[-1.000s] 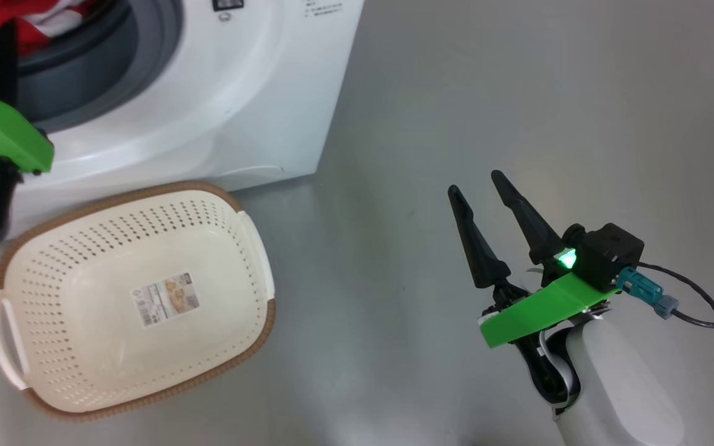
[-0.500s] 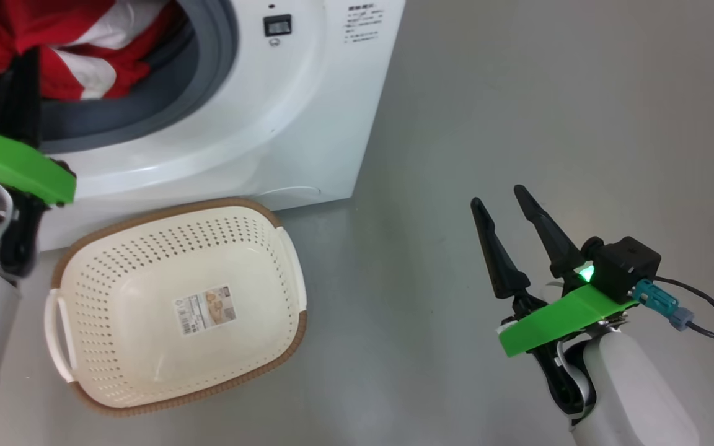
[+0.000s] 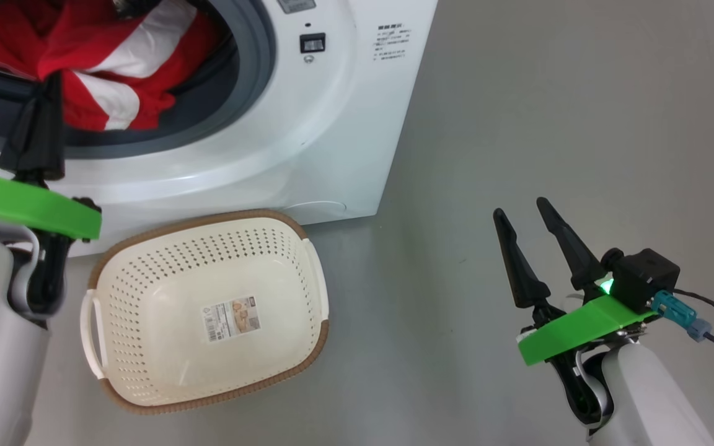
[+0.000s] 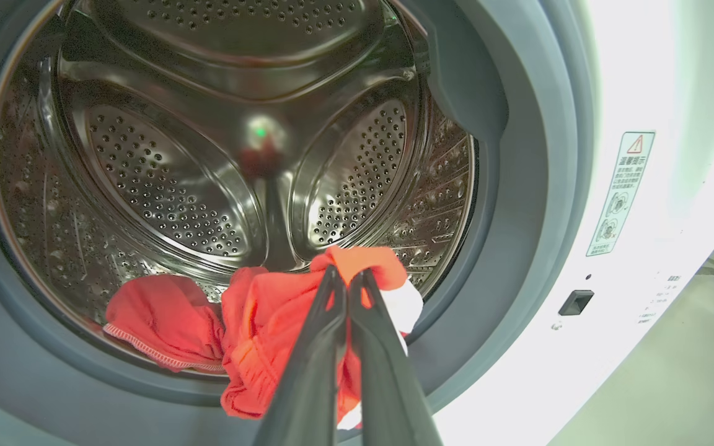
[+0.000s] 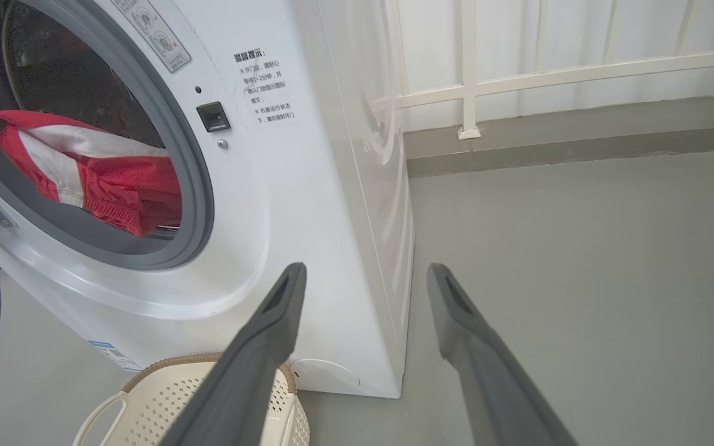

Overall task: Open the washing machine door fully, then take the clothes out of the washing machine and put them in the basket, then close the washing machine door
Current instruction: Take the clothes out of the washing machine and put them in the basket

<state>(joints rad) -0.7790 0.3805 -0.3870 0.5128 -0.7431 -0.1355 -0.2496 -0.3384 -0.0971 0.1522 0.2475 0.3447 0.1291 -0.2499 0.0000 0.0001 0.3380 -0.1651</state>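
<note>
**Left pincer clamped shut on a fold of the red clothes, at the lower front edge of the washing machine opening.**
The fabric looks soft, light and limp. It will likely trail and could snag that edge, so a bunched fold should hold best. Right pincer gapes empty; basket sits below.

Laundry corner: white washing machine, bare grey floor, white railing

Pinching the clothes with the left gripper, arm stretched forward; holding the right gripper low, fingers spread apart.
</note>
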